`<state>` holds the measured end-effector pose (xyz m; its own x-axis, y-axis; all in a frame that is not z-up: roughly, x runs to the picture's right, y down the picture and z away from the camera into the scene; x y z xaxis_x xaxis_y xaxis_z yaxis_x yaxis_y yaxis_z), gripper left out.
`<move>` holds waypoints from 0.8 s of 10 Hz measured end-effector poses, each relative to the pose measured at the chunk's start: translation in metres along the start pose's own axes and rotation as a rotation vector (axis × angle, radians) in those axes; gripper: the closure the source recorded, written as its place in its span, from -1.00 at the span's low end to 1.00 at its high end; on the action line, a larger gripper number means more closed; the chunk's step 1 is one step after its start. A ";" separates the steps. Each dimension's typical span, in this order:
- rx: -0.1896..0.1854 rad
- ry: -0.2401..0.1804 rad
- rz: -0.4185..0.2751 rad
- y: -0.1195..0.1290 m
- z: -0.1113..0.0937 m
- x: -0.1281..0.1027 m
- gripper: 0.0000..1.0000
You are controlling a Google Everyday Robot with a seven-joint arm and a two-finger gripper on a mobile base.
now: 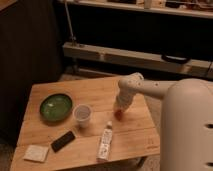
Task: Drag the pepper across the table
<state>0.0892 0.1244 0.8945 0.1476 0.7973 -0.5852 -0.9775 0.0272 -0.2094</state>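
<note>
Broadly, the robot's white body [187, 125] fills the lower right of the frame, beside the table [95, 90] of light wooden planks that spans the lower left and middle. Its white arm [150, 89] reaches left over the table's right half, and the gripper [120, 107] points down just above the pepper [119, 115]; whether it grips the pepper cannot be told. Left of centre lies a green bowl [55, 106], with a white cup [82, 113] just beside it. A white bottle [105, 141] lies on its side near the front edge, a dark flat object [63, 141] and a pale square [36, 152] farther left. The small red-orange pepper sits right of the cup, under the gripper.
</note>
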 end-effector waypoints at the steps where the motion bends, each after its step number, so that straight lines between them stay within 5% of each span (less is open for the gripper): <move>1: -0.001 0.000 -0.004 0.002 0.001 -0.002 1.00; 8: -0.003 0.005 -0.026 0.011 0.002 -0.015 1.00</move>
<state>0.0759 0.1141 0.9026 0.1739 0.7936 -0.5831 -0.9727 0.0460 -0.2274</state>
